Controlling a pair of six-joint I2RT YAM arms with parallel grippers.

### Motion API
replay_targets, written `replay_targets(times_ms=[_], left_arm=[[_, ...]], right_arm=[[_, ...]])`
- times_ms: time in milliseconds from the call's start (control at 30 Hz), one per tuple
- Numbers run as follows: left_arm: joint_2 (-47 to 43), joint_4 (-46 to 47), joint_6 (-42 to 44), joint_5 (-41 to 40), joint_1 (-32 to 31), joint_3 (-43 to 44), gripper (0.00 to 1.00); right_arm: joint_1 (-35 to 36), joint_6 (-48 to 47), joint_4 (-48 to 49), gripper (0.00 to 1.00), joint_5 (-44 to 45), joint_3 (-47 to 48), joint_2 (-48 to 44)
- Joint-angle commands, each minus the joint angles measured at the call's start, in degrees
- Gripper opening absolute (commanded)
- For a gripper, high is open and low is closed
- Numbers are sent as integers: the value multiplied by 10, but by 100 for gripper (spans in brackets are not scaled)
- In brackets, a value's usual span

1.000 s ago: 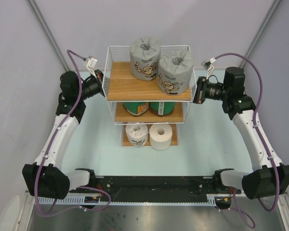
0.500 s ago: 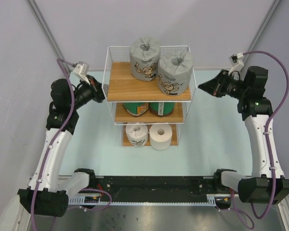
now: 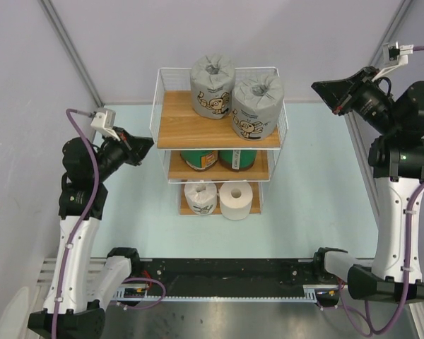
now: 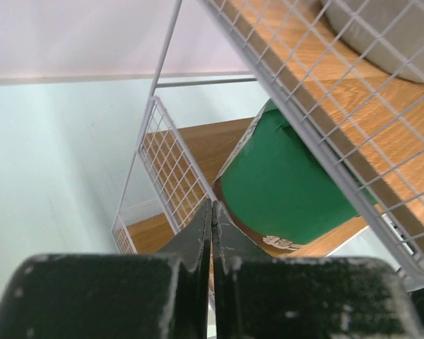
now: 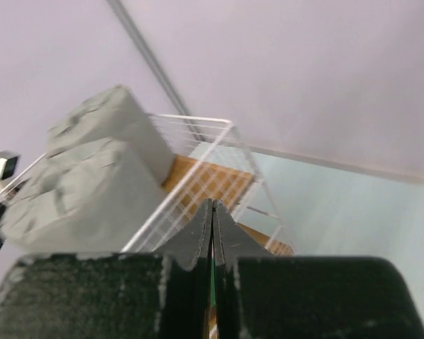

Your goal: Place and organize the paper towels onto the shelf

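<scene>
The shelf (image 3: 187,128) stands at 12 o'clock: grey rolls (image 3: 213,86) on top, green rolls (image 3: 200,158) in the middle, white rolls (image 3: 201,196) lowest.

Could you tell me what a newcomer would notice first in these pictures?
The wire shelf in the middle stands stocked: two grey cartoon-print rolls on top, green rolls on the middle board, white rolls at the bottom. The left gripper and right gripper hang shut and empty, one each side of it.

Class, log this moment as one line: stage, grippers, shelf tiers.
stage: all shelved | left gripper: shut, empty, beside shelf | right gripper: shut, empty, clear of shelf | top: grey rolls | middle: green rolls | bottom: white rolls
</scene>
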Motion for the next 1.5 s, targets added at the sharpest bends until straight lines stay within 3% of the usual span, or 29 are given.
replay_targets(times_ms=[0,133,300,567,800,1467], left_arm=[[-7,-20,12,-21,6,11,0],[-3,-23,15,-22,7,16,0],[3,-22,14,-22,8,17,0],[8,-28,16,-20,8,21,1],[5,-13,6,-22,8,9,1],[2,4,-4,-14,8,-14,1]], right_arm=[[0,20,70,0,-95,13,-40],[-2,8,67,0,-174,28,-55],[10,55,140,0,-257,10,-73],[24,124,219,0,-317,-3,-57],[38,131,200,0,-303,-4,-21],[142,-12,26,0,-200,38,31]])
